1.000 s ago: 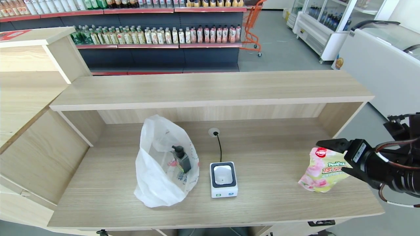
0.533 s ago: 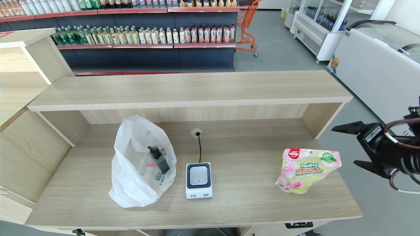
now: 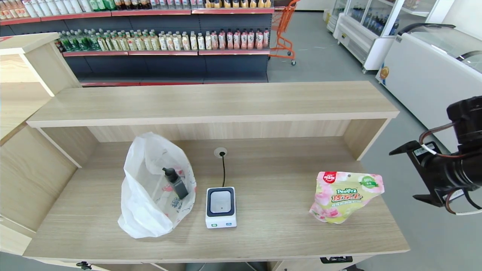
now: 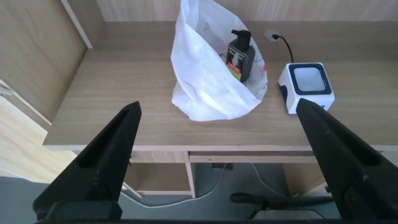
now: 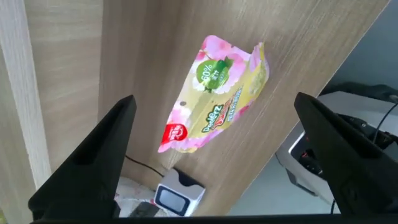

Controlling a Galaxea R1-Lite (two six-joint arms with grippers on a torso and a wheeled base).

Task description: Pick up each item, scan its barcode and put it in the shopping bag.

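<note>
Pouch (image 3: 346, 196) flat, right end of counter (image 3: 271, 241) | scanner (image 3: 221, 206), shopping bag (image 3: 150, 195) farther left | my right pincer (image 3: 404, 175) right of counter, gaping | left pincer (image 4: 217, 109) gaping

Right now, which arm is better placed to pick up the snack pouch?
Right. The right gripper hangs, jaws open, just off the counter's right end, beside the snack pouch. The left gripper, also open, faces the shopping bag, with the scanner between it and the pouch.
</note>
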